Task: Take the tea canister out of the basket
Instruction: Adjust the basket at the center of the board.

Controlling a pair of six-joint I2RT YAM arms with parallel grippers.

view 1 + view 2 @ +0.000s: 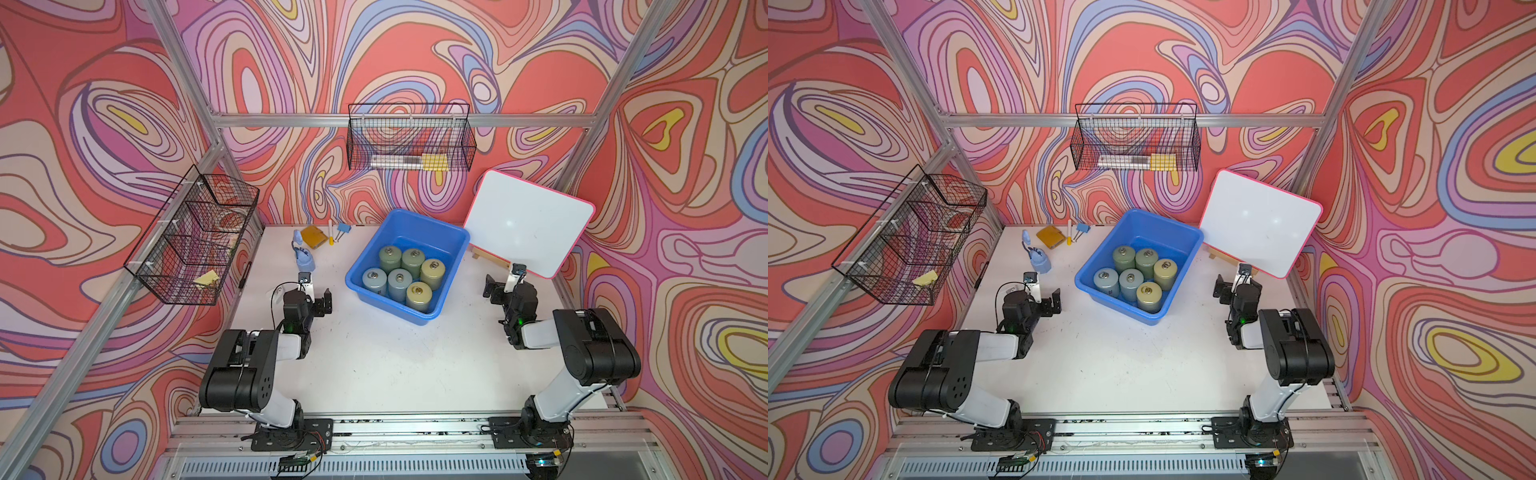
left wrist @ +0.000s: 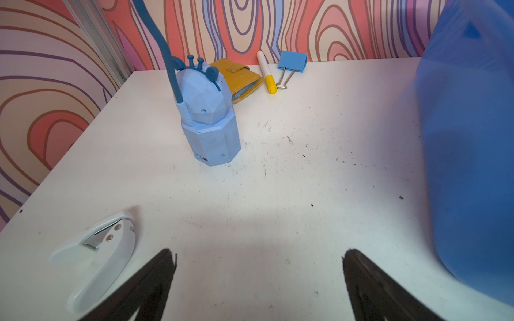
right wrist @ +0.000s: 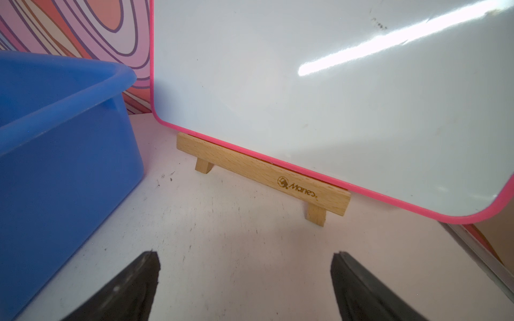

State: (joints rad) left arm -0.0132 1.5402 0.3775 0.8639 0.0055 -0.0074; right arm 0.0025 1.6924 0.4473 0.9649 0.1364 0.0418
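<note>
Tea canisters upright in the basket; left pincer and right pincer apart, empty; stand marked "Mane…"

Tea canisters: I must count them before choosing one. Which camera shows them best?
The top views: both look down into the blue basket and show all six tea canisters. Both wrist views catch only the basket's outer wall, no canisters.
</note>
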